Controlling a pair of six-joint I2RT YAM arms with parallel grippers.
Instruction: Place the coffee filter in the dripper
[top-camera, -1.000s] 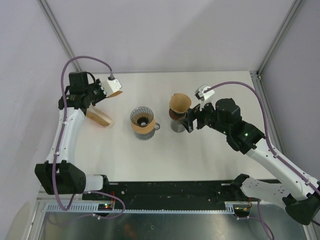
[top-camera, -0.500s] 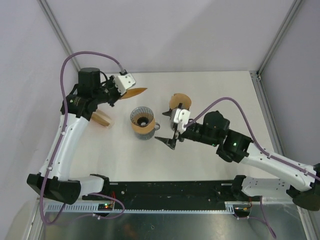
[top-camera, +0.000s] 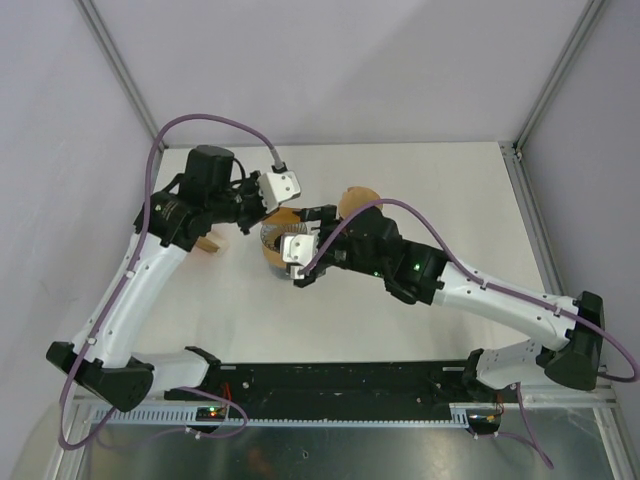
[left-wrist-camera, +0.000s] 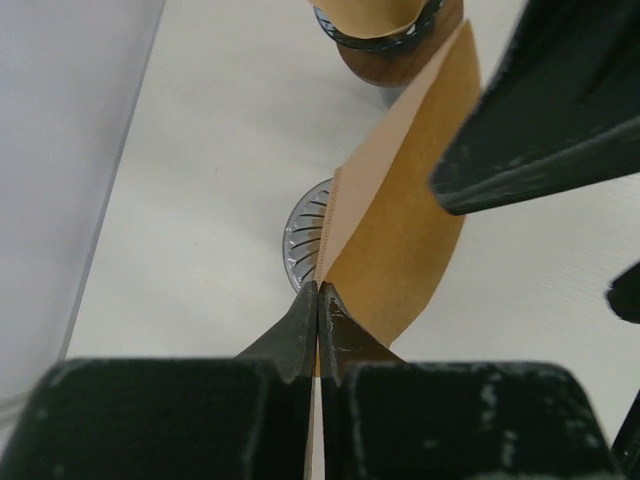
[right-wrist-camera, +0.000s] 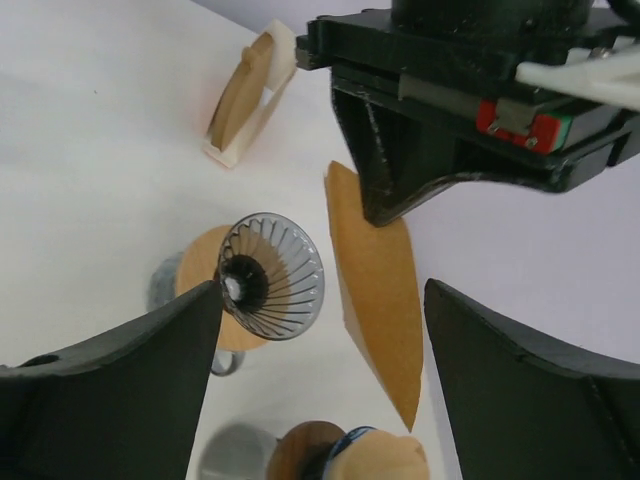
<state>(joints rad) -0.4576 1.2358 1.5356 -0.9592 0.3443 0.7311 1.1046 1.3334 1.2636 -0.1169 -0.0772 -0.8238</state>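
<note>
**Paper, Clear Ribbing and Matt Plastic on the Worktop**

The flat brown paper coffee filter (left-wrist-camera: 400, 230) is seen as thin, matt and smooth, with one crisp seam. The fingers (left-wrist-camera: 290, 335) of the black left pincer (left-wrist-camera: 318, 290) look like matt plastic, faintly scuffed. The clear ribbed cone dripper (right-wrist-camera: 272, 275) appears glossy; glass cannot be told from plastic. It is ringed by a smooth brown wooden collar (right-wrist-camera: 197, 283). The white worktop (left-wrist-camera: 200, 150) is shown matt and even.

Can see only a ribbed sliver of the dripper (left-wrist-camera: 300, 235) behind the coffee filter (left-wrist-camera: 395, 230) from the left wrist, the second dripper (left-wrist-camera: 400, 55) cut off at that view's top edge and the right wrist's bottom edge
</note>
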